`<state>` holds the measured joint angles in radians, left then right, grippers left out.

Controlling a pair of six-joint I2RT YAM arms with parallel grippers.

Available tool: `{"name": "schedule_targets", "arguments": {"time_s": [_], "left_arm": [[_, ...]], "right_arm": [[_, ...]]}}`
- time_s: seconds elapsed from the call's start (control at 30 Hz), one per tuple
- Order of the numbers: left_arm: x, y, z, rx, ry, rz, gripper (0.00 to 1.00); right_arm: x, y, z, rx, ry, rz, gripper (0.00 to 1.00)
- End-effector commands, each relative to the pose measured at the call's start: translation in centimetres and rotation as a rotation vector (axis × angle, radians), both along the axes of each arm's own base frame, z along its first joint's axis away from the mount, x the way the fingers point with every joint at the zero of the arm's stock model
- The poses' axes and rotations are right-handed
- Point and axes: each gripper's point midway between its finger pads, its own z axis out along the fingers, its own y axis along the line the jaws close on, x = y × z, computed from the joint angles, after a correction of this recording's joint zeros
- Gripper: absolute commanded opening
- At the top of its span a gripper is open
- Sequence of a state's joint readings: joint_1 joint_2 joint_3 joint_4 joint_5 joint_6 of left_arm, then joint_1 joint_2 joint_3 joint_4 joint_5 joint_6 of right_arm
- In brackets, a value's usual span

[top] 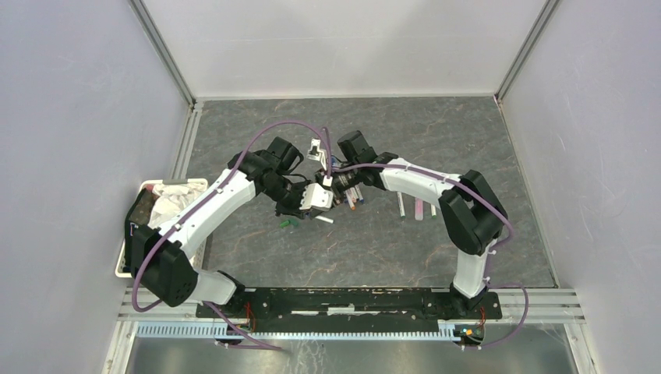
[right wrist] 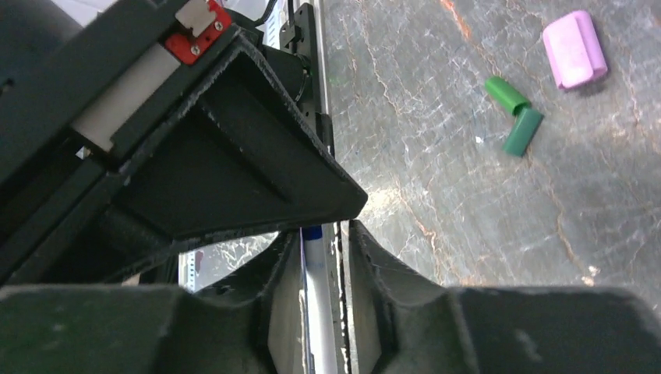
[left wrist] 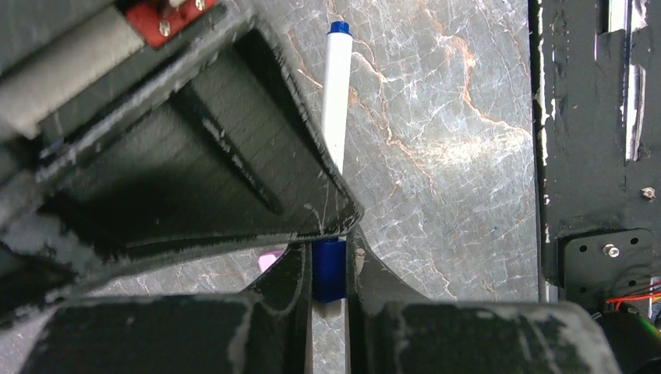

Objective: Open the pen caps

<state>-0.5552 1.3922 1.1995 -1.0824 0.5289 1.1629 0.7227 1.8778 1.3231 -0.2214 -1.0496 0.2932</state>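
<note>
Both grippers meet over the middle of the table on one pen. My left gripper (top: 316, 196) is shut on the pen's blue cap (left wrist: 330, 270), pinched between its fingers (left wrist: 290, 288). The white barrel (left wrist: 337, 101), with a blue end, runs on beyond it behind the right gripper's finger. My right gripper (top: 338, 181) is closing on that white barrel (right wrist: 318, 304); a blue part (right wrist: 312, 232) shows at its fingertips. Whether the cap is still seated on the barrel is hidden. Two green caps (right wrist: 507, 95) and a pink cap (right wrist: 575, 48) lie loose on the table.
Several pens lie to the right (top: 418, 209) and under the right gripper (top: 352, 199). The green caps (top: 289, 224) lie below the grippers. A white tray (top: 148, 189) with a cloth stands at the left edge. A black rail (left wrist: 585, 156) runs along the near edge.
</note>
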Motion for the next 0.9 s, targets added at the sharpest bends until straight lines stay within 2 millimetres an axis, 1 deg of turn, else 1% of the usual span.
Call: {"name": "schedule_targets", "arguments": {"time_s": [0.0, 0.07, 0.1, 0.13, 0.3, 0.4, 0.5, 0.57, 0.63, 0.73, 0.8, 0.87], "left_arm": [[1.0, -1.0, 2.2, -0.052, -0.08, -0.026, 0.02], [1.0, -0.8, 2.2, -0.043, -0.093, -0.028, 0.02], [1.1, -0.6, 2.1, -0.035, -0.099, -0.027, 0.02], [1.3, -0.5, 2.1, -0.027, -0.109, -0.025, 0.02], [2.8, 0.8, 2.0, 0.052, -0.179, -0.016, 0.02], [4.4, 2.0, 2.4, 0.095, -0.224, -0.009, 0.02], [6.7, 3.8, 3.1, 0.104, -0.262, 0.029, 0.02], [8.2, 4.8, 3.4, 0.113, -0.287, 0.058, 0.02], [9.1, 5.5, 3.4, 0.124, -0.309, 0.075, 0.02], [9.9, 6.2, 3.0, 0.15, -0.356, 0.08, 0.02], [10.1, 6.2, 2.7, 0.148, -0.364, 0.086, 0.02], [9.5, 5.6, 2.1, 0.115, -0.323, 0.093, 0.02]], "right_arm": [[0.7, 2.1, 1.9, 0.06, -0.036, 0.038, 0.29], [0.7, 1.9, 1.6, 0.046, -0.043, 0.039, 0.13], [0.6, 1.7, 1.4, 0.039, -0.047, 0.041, 0.04], [0.4, 1.4, 1.2, 0.029, -0.049, 0.043, 0.0], [-0.8, -0.8, -0.1, -0.01, -0.052, 0.047, 0.0], [-1.7, -2.3, -0.5, -0.015, -0.063, 0.048, 0.0], [-3.1, -3.9, -1.6, -0.032, -0.054, 0.053, 0.0], [-3.7, -4.6, -2.0, -0.04, -0.055, 0.047, 0.0], [-4.1, -5.3, -2.3, -0.044, -0.053, 0.041, 0.0], [-4.6, -6.2, -2.6, -0.049, -0.052, 0.033, 0.0], [-4.2, -6.8, -3.0, -0.073, -0.059, 0.005, 0.0], [-2.6, -7.8, -3.0, -0.102, -0.079, -0.067, 0.0]]}}
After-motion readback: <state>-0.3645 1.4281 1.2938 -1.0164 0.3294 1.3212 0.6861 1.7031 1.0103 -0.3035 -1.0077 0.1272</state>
